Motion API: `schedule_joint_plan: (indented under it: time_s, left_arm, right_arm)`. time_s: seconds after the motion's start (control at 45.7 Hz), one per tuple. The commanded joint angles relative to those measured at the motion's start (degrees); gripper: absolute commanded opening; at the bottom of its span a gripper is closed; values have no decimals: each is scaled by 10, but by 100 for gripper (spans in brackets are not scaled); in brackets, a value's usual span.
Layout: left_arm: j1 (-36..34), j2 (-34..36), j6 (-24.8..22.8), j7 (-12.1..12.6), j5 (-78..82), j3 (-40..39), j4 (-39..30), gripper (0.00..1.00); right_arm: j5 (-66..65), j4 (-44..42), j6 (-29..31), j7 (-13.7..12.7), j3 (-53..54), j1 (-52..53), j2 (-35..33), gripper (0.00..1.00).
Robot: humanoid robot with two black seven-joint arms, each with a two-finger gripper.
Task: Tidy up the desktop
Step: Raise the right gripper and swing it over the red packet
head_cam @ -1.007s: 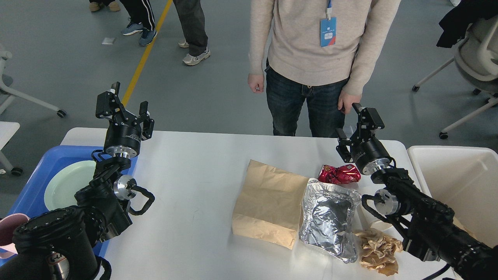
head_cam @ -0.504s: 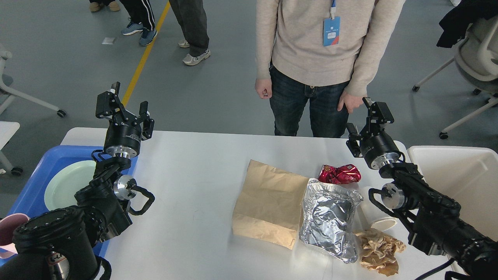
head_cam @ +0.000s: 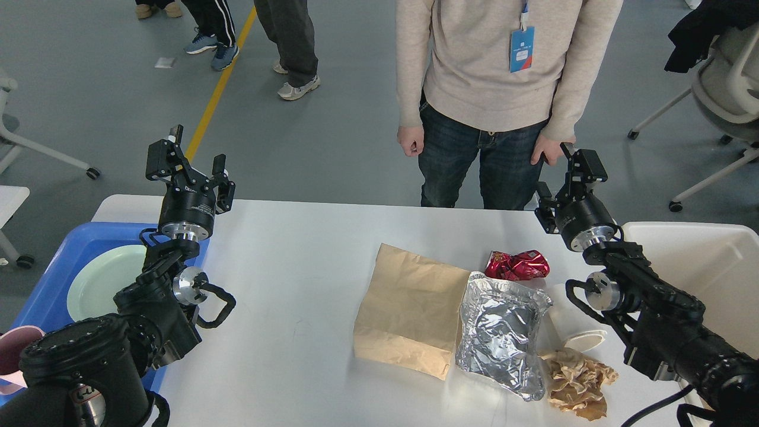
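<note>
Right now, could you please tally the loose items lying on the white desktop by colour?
Brown: 2, the paper bag and the crumpled paper
Silver: 1, the foil pouch
Red: 1, the crumpled wrapper
White: 1, the tipped paper cup
Total: 5 on the desktop

A grey floor (head_cam: 332, 136) runs behind the person in a beige sweater (head_cam: 480, 65). Left of that person a yellow line (head_cam: 222, 83) crosses it, with other people's legs (head_cam: 290, 47) nearby. To the person's right stands a white office chair (head_cam: 720, 95) draped with dark clothing
</note>
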Motion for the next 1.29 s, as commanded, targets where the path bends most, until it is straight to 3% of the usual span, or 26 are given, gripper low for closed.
schedule_joint_plan:
  time_s: [0.0, 0.525, 0.657, 0.854, 0.941, 1.051, 1.116, 1.16, 1.27]
  left_arm:
    - [0, 0, 1, 0, 0, 0, 0, 97]
    - [0, 0, 0, 0, 0, 0, 0, 97]
    - [0, 0, 1, 0, 0, 0, 0, 97]
    - [0, 0, 1, 0, 0, 0, 0, 97]
    - [0, 0, 0, 0, 0, 0, 0, 97]
    - [0, 0, 1, 0, 0, 0, 0, 97]
    - [0, 0, 1, 0, 0, 0, 0, 97]
    - [0, 0, 0, 0, 0, 0, 0, 97]
    - [0, 0, 1, 0, 0, 0, 0, 97]
  right_arm:
    - [0, 2, 1, 1, 0, 15, -3, 100]
    - [-12, -6, -1, -4, -32, 28, -43, 100]
    - [-24, -6, -1, -10, -224, 94, -100, 100]
    - [-9, -8, -9, -13, -608, 223, -110, 100]
    - [23, -10, -12, -63, -769, 284, -98, 100]
    - [89, -9, 9, -193, -944, 331, -63, 100]
    - [125, -9, 27, -251, -1011, 347, -49, 100]
    - [143, -8, 35, -270, -1035, 350, -43, 100]
    - [149, 9, 60, -272, -1050, 366, -37, 100]
